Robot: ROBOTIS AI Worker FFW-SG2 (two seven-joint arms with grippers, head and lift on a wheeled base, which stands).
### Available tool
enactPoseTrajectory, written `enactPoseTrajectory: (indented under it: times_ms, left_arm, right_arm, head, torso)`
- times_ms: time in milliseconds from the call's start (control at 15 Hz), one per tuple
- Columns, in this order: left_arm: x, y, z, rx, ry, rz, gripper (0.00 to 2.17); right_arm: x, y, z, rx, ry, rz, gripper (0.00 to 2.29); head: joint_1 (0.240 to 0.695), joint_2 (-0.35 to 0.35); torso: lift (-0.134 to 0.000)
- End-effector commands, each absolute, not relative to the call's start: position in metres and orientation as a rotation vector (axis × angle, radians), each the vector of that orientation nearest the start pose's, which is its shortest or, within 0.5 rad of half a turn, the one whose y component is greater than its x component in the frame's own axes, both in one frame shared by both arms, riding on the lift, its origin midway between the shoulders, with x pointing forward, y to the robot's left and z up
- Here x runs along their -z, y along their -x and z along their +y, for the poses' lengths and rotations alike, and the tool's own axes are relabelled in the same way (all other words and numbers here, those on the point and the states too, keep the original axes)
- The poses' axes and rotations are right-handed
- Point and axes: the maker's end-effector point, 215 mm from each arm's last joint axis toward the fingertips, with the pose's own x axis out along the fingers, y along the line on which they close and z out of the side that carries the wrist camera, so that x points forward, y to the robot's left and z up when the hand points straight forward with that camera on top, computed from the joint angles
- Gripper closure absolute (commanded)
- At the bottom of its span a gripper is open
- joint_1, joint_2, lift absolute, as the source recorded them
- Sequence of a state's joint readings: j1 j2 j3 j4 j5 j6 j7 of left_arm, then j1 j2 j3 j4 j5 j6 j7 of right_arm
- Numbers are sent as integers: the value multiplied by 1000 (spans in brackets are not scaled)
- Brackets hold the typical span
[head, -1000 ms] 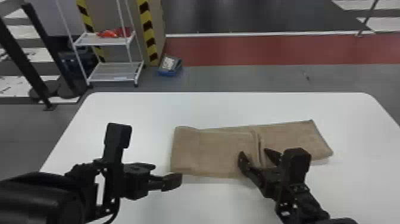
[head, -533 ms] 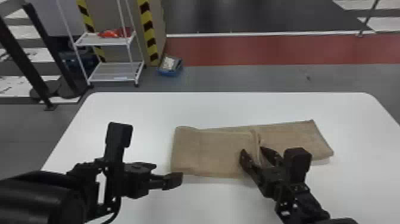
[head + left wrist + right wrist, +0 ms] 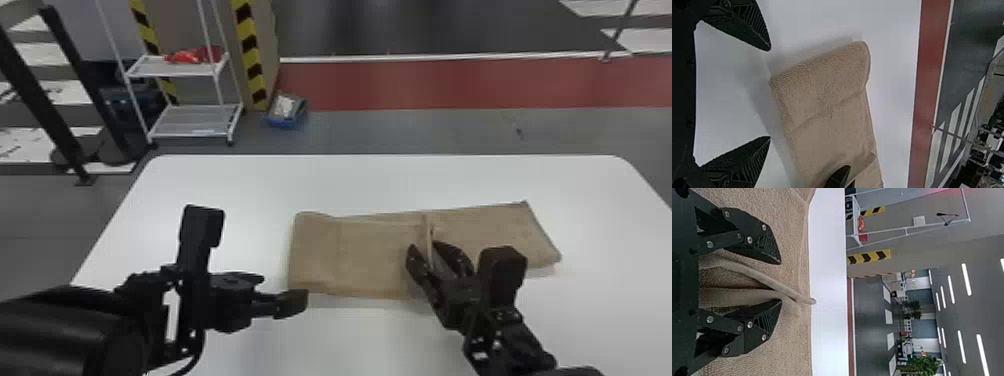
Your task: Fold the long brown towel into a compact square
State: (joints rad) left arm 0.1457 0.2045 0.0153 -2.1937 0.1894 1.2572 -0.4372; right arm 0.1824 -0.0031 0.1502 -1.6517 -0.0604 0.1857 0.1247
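The brown towel [image 3: 360, 260] lies short of the counter's [image 3: 240, 185] far edge, left tool [image 3: 284, 288] spread wide, empty, nearby, while the right wrist view shows a raised fold [image 3: 768, 281] unpinched between the right tool's [image 3: 424, 245] parted fingers.

white rack [image 3: 192, 121] | red item [image 3: 189, 56] on upper shelf [image 3: 172, 69] | blue tub [image 3: 283, 123] on floor [image 3: 400, 131] | red floor band [image 3: 450, 85]

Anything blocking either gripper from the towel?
Nothing visible. The left gripper is open off the left end of the towel; the right gripper has open jaws on either side of the raised fold.
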Motion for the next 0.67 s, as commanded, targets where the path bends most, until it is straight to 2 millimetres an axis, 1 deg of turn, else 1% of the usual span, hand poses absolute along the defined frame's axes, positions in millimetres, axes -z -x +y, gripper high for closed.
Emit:
enactPoseTrajectory:
  times_ms: [0, 67, 133, 200, 267, 400, 533, 600]
  left_arm:
    - [423, -431, 166, 496, 101, 793, 80]
    - [423, -430, 165, 499, 101, 795, 80]
    - [424, -429, 166, 497, 102, 798, 80]
    - [426, -427, 165, 499, 103, 801, 80]
    - [426, -427, 166, 497, 103, 801, 80]
    - [426, -426, 166, 496, 101, 801, 83]
    - [426, -424, 166, 501, 106, 803, 83]
    - [427, -423, 167, 499, 105, 805, 83]
  right_arm:
    - [452, -511, -107, -280, -83, 290, 697]
    - [452, -511, -106, -283, -84, 292, 1001]
    - [453, -509, -106, -284, -86, 292, 1150]
    - [450, -509, -106, -289, -89, 287, 1241]
    - [443, -509, -104, -294, -93, 267, 1298]
    - [413, -516, -102, -300, -93, 190, 1298]
    - [376, -527, -97, -321, -109, 121, 1298]
    - [367, -528, -99, -321, -111, 113, 1298]
  head:
    - [695, 67]
    - [695, 66]
    - [695, 67]
    - [695, 68]
    - [695, 69]
    - [695, 71]
    - [695, 74]
    - [695, 75]
  torso:
    - [-123]
    - [-123]
    - [-123]
    - [-123]
    - [-123]
    - [-123]
    - [-123]
    - [-123]
